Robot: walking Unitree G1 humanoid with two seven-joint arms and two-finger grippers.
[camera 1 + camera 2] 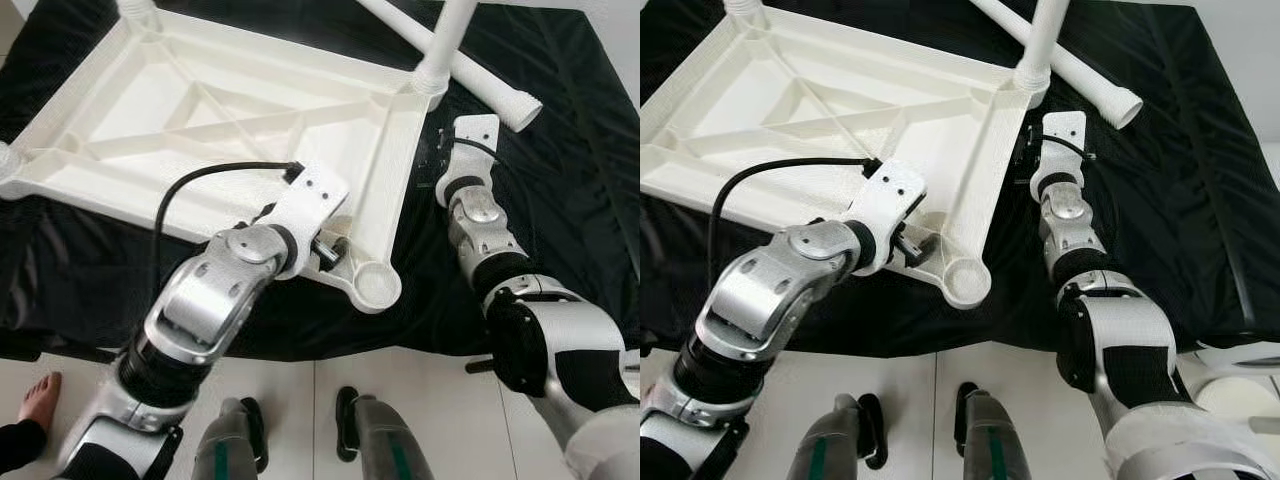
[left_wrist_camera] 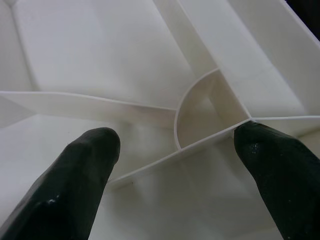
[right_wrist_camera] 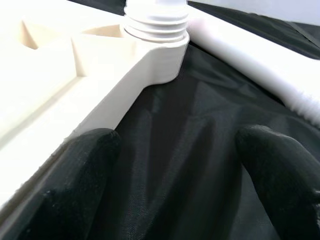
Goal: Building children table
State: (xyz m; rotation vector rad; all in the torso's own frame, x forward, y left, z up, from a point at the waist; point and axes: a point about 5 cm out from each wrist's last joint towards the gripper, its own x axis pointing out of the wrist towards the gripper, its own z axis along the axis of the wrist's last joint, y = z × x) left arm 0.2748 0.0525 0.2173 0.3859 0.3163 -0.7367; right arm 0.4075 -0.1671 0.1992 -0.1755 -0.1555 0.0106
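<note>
The robot is putting legs on a little white table that lies upside down.

The table top [image 1: 210, 120] lies upside down on a black cloth [image 1: 560, 150], and legs already stand in some corners, like the leg [image 1: 445, 40] at the far right corner. The near corner hole [image 1: 375, 285] has no leg yet. A loose leg [image 1: 480, 78] lies on the cloth just past the table's far right corner. The left gripper [image 2: 175, 165] is spread wide over the ribs inside the table, close to the empty hole. The right gripper [image 3: 175, 175] is also spread wide and holds nothing, low over the cloth beside the table's edge, with the loose leg near. Next, it looks like the right gripper must grab that loose leg and bring it to the empty hole.
</note>
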